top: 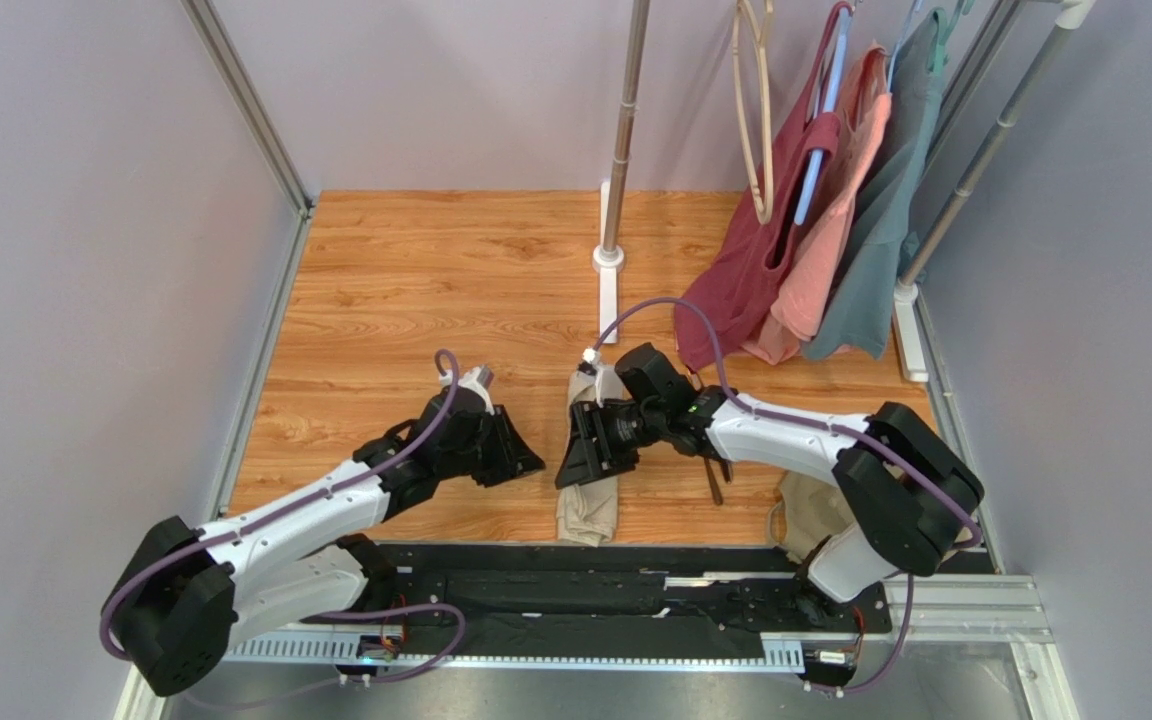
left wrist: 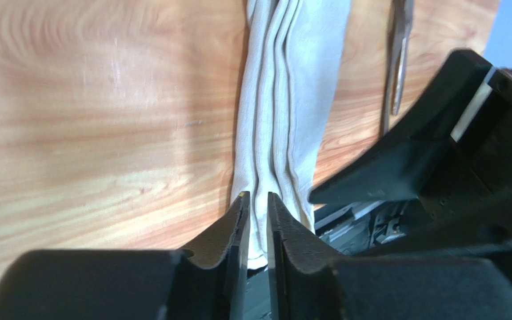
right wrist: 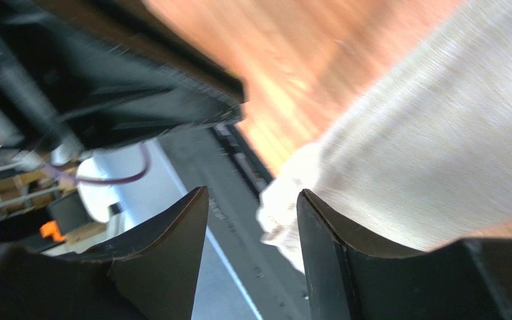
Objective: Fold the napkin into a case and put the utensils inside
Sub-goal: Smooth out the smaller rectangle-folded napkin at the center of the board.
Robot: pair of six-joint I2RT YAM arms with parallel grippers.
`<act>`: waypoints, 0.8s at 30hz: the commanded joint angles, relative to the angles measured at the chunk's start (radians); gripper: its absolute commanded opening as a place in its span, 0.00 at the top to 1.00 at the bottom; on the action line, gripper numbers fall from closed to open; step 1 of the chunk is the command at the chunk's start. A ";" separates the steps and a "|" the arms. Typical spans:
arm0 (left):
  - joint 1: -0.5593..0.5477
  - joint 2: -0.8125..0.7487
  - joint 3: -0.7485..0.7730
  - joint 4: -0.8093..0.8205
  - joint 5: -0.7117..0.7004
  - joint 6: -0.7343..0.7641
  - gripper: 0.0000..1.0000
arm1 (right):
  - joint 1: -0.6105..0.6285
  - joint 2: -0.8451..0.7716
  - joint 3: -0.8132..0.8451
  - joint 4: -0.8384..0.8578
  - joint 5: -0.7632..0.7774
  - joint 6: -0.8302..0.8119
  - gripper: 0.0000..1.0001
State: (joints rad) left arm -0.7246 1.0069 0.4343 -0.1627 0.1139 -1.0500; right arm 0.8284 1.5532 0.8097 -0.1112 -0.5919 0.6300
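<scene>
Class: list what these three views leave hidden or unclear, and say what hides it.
1. Top view: middle of the napkin, covered by the right gripper.
2. Left wrist view: the utensils, cut by the top edge; count unclear.
3. Right wrist view: cloth folds, motion-blurred.

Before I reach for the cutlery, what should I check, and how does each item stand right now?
1. Napkin folded into a narrow strip: ok, lengthwise layers show in the left wrist view.
2. Right claw free of cloth: cannot tell, jaws half open, napkin edge showing between them.
3. Left claw free of cloth: cannot tell, jaws barely parted in the air, left of the strip's middle.
4. Utensil found: ok, a slim dark piece lies beside the napkin, apart from it.
5. All utensils counted: cannot tell, the right arm covers that spot from above.
6. Pocket mouth open for loading: cannot tell.
</scene>
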 commanded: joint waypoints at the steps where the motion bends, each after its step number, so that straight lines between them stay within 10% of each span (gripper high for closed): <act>1: 0.062 0.031 0.073 0.061 0.085 0.068 0.79 | -0.057 -0.088 0.005 0.061 -0.172 -0.019 0.43; 7: 0.067 0.205 0.214 0.156 0.205 0.117 0.83 | -0.222 -0.200 -0.089 0.024 -0.141 -0.016 0.51; 14: 0.050 0.438 0.304 0.298 0.377 0.116 0.88 | -0.262 -0.145 -0.178 0.132 -0.253 0.005 1.00; 24: 0.103 0.608 0.253 0.192 0.230 0.101 0.94 | -0.091 0.023 -0.233 0.399 -0.238 0.117 1.00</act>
State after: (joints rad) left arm -0.6506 1.5959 0.7174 0.0570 0.4072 -0.9550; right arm 0.6987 1.4910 0.6014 0.1040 -0.8158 0.6849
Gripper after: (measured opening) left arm 0.069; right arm 0.006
